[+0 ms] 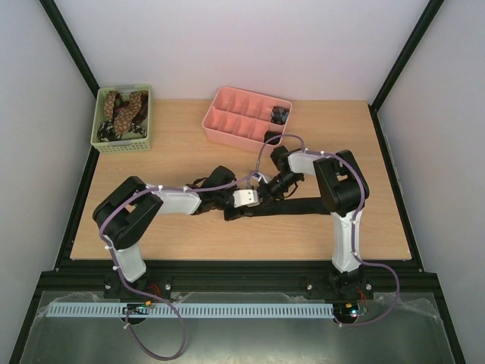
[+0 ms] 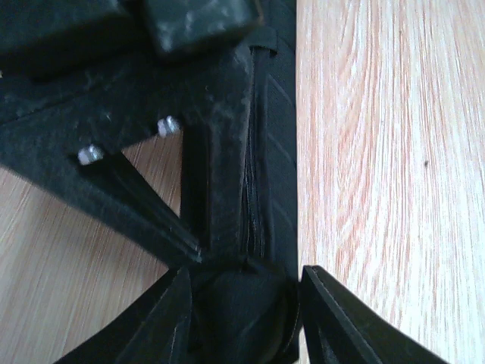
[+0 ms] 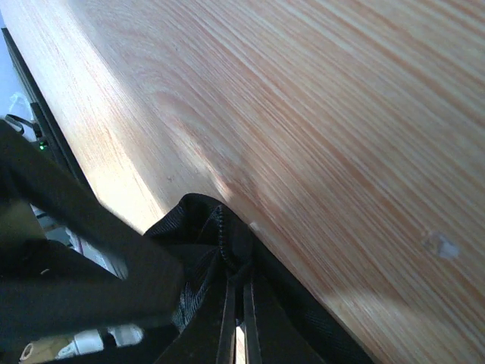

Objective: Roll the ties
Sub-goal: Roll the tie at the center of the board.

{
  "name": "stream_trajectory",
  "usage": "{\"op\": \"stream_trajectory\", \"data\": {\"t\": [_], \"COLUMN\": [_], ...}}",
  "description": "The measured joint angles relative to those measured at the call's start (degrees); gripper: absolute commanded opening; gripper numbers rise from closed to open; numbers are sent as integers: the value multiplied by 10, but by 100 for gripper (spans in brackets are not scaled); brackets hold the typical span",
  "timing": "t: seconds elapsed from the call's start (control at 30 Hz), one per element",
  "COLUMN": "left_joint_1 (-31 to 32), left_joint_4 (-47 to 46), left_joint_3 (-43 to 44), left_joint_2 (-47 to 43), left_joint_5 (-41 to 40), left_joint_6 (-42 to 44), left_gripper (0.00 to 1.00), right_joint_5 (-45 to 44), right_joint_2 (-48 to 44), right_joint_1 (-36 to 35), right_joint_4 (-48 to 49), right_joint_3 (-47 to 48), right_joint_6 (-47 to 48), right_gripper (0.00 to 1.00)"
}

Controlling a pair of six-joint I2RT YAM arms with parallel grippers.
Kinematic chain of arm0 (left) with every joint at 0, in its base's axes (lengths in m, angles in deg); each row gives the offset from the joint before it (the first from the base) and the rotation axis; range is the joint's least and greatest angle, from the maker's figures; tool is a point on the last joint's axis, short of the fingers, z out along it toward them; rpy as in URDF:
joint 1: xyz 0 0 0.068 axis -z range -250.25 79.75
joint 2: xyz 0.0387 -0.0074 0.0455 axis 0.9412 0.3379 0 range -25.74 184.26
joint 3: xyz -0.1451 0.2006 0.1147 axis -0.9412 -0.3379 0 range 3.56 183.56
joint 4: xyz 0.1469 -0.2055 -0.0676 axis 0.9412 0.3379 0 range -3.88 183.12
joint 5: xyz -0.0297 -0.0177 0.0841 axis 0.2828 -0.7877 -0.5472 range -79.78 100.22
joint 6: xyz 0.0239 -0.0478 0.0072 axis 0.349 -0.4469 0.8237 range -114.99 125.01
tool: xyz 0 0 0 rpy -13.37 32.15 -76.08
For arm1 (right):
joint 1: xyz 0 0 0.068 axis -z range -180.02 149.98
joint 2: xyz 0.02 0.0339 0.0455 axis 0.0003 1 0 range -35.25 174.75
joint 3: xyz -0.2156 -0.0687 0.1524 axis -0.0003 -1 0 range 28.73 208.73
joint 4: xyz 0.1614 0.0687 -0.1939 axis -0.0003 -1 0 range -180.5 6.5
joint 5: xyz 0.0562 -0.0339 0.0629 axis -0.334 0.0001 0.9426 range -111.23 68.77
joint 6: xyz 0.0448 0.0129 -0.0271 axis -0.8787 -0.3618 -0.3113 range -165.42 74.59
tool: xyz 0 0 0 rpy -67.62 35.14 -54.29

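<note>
Left pincer [image 2: 246, 271]: jaws partway apart, clasping the rolled end of the black tie [image 2: 273, 152].
Right pincer [image 3: 239, 292]: clamped tight on its fabric.
Risk: if you slacken either grip, the coil unwinds.

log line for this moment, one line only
stage: rolling tie | left gripper: shut on rolled end | right gripper: shut on tie | rest of tie: flat on table

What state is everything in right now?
black tie, stretched flat on table, one end bundled.
left claw, straddling the bundled end; grip unclear.
right claw, shut, pinching the black tie.
spotted ties, unrolled, heaped in green basket.
rolled ties, coiled, in pink tray, right-end compartments.
</note>
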Motion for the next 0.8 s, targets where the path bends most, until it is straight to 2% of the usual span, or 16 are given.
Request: {"op": "stream_trajectory", "data": {"t": [0.1,0.17,0.2,0.3,0.33,0.47,0.53,0.67,0.8], "left_joint_1": [10,12,12,12,12,10,9,8,2], "left_joint_4": [4,8,10,12,12,12,13,21,29], "left_joint_3": [17,22,23,23,21,5,4,9,17], "left_joint_2": [12,17,18,18,18,16,16,17,16], "left_joint_5": [-7,-15,-16,-17,-20,-32,-33,-33,-30], "left_joint_6": [9,8,6,5,3,1,0,-1,-8], "left_gripper": [29,27,29,47,50,52,47,29,22], "right_joint_5": [-2,-2,-2,-1,-2,-1,0,4,10], "right_joint_2": [0,0,0,0,0,0,1,3,3], "right_joint_1": [0,0,1,4,5,7,7,8,14], "right_joint_4": [-1,-2,-2,-2,-2,-2,-3,-7,-13], "right_joint_3": [1,1,1,1,1,1,2,4,7], "right_joint_6": [0,0,0,0,0,1,2,5,7], "right_gripper": [7,8,8,8,8,8,9,17,24]}}
